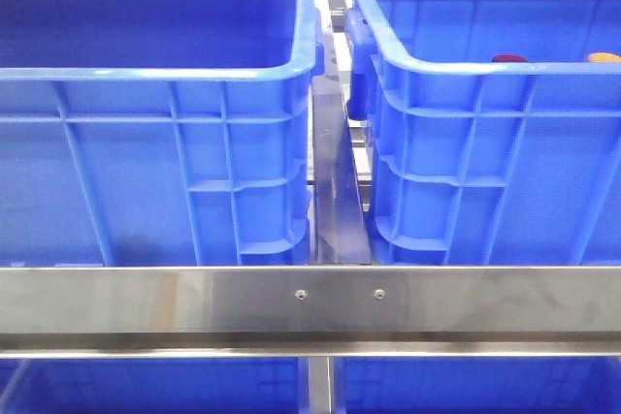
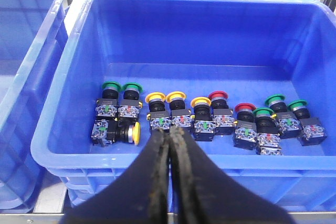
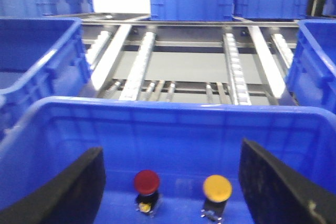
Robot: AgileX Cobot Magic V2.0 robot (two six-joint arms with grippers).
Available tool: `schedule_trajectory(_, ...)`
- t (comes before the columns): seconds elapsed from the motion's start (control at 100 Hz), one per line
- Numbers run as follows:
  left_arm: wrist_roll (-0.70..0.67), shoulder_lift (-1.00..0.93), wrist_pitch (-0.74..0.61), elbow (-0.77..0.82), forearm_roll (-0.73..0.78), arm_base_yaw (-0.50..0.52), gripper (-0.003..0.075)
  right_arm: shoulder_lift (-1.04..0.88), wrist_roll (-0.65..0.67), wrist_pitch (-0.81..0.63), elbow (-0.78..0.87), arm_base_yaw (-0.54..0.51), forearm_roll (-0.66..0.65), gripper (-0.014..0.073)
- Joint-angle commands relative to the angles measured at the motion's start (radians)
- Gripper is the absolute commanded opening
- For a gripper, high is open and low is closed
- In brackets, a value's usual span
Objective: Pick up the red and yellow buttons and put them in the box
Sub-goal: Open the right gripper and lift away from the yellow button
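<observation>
Right gripper [image 3: 168,182] spread wide above red button [image 3: 146,181], yellow button [image 3: 217,187]; left gripper [image 2: 170,145] clenched, empty

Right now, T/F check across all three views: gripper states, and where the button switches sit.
1. The left gripper is shut and holds nothing. True.
2. The right gripper is shut. False: its jaws stand wide apart.
3. A red-capped button switch and a yellow-capped button switch stand side by side inside a bright blue plastic crate. True.
4. The crate under the left gripper holds only red buttons. False: green, yellow and red ones lie there.
5. In the front view the left blue crate shows buttons. False: none are visible in it.
</observation>
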Motion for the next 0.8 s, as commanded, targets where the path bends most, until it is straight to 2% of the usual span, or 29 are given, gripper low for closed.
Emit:
schedule_trajectory(0.0,-0.009,0.007,-0.074,-0.024,-0.004,0.002,-0.0019,-0.097,0.031,0.052,0.032,-0.006,0.097,0.0549)
schedule_trajectory(0.24,-0.009,0.007,-0.074,-0.024,-0.004,0.002,-0.0019,-0.298,0.067,0.058,0.171,-0.006,0.097,0.0547)
schedule_trajectory(0.34,-0.009,0.007,-0.071,-0.024,-0.004,0.002,-0.0019,-0.371,0.067,0.058,0.199,-0.006,0.097,0.0493)
schedule_trajectory(0.43,-0.009,0.007,-0.071,-0.024,-0.004,0.002,-0.0019,-0.426,0.067,0.058,0.216,-0.006,0.097,0.0401)
schedule_trajectory(0.56,-0.009,0.007,-0.069,-0.024,-0.004,0.002,-0.0019,-0.476,0.067,0.059,0.218,-0.006,0.097,0.0223)
schedule_trajectory(0.79,-0.009,0.007,-0.067,-0.024,-0.004,0.002,-0.0019,-0.483,0.067,0.059,0.218,-0.006,0.097,-0.0074)
